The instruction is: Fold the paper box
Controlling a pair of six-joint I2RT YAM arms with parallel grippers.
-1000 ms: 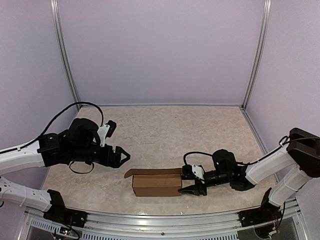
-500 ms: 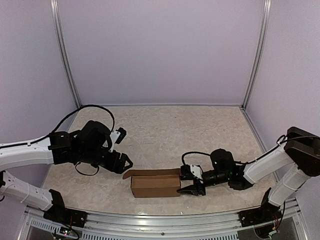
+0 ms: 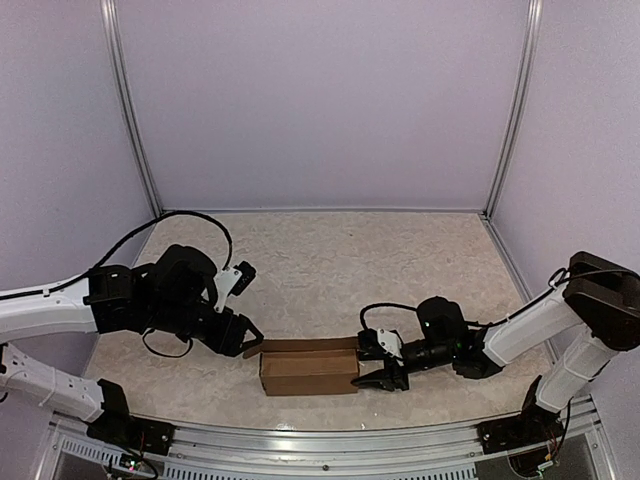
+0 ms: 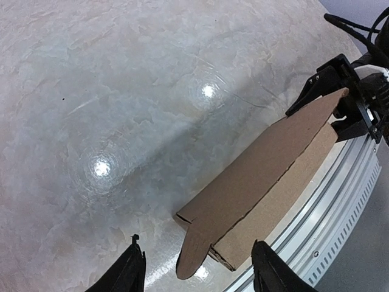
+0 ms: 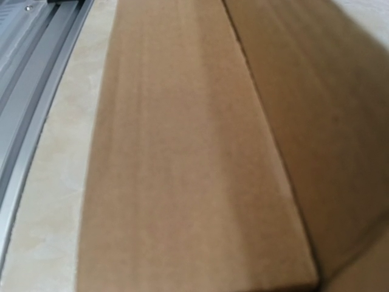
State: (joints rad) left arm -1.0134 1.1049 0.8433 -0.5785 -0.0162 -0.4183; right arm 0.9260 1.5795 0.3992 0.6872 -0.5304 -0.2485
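Marbled tabletop is occupied by 1 oblong brown cardboard box, faced by the spread-jawed left gripper and met endwise by the right gripper, whose jaws are about half open.

Paper box blurred, cropped in right wrist view; right claw about half open; left claw cut off below.

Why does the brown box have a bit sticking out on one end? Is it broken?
Not broken, as far as the pictures show. The paper box has one rounded flap at its left end that is not tucked in. It pokes out toward the open left gripper. Nothing else stands out.
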